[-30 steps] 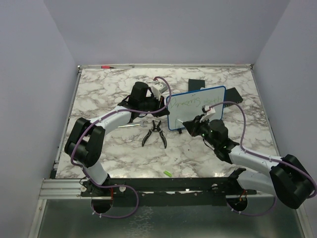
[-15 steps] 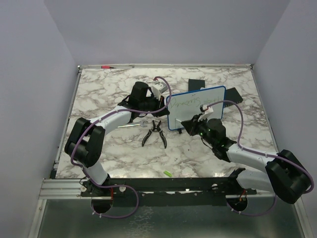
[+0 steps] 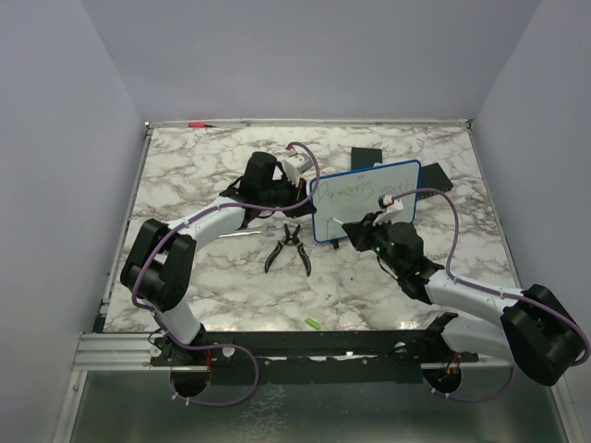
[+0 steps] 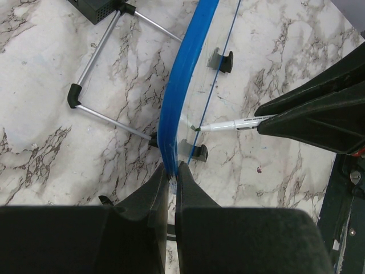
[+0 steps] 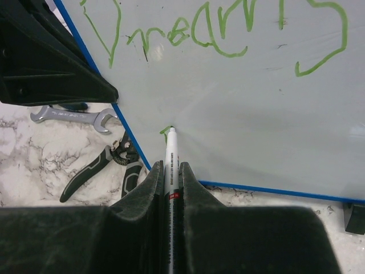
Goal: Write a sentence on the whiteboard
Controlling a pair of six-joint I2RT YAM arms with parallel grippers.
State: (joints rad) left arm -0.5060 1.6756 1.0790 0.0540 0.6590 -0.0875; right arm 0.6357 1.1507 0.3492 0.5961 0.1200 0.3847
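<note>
The blue-framed white whiteboard (image 3: 343,210), at two o'clock from the black-handled pliers (image 3: 290,242), is clamped edgewise by the left gripper (image 4: 171,171); below the green scrawled sentence (image 5: 219,31) a new line is seemingly being begun with the white marker (image 5: 170,145) pinched in the right gripper (image 5: 170,168), and strokes toward three o'clock are needed next

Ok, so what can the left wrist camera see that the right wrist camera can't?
Only the left wrist: a metal stand behind the board. Only the right wrist: the green writing, a wrench and pliers. Both: the board, the pen with its tip at the board, the left claw shut on the board's blue edge, and the right claw shut on the pen.
</note>
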